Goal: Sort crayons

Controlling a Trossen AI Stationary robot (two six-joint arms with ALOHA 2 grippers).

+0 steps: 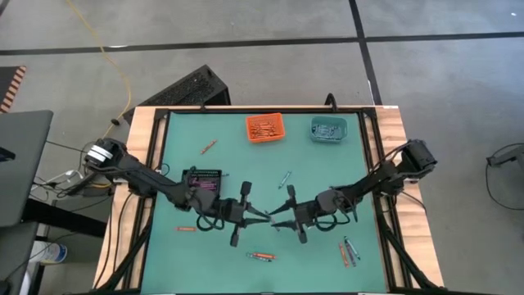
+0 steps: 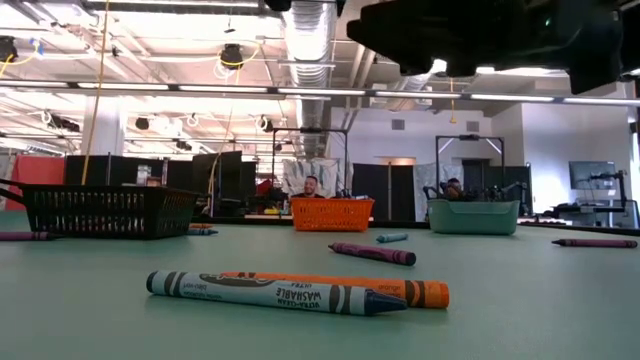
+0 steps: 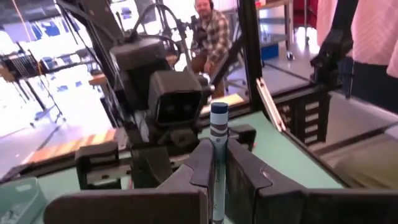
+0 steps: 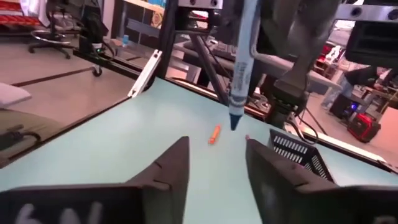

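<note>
Presently: one blue crayon in left hand

Left hand (image 3: pixel 214 177), mid-surface, clenched on a slim blue paper-wrapped crayon (image 3: pixel 218 134). Right hand (image 4: pixel 214 165) directly opposite, released, fingers spread, the crayon's tip just beyond them. Further loose crayons (image 1: pixel 262 256) lie scattered on the green surface (image 1: pixel 229 164).

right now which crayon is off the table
The blue crayon pinched in the left gripper, held up facing the open right gripper. The others lie flat on the table.
</note>
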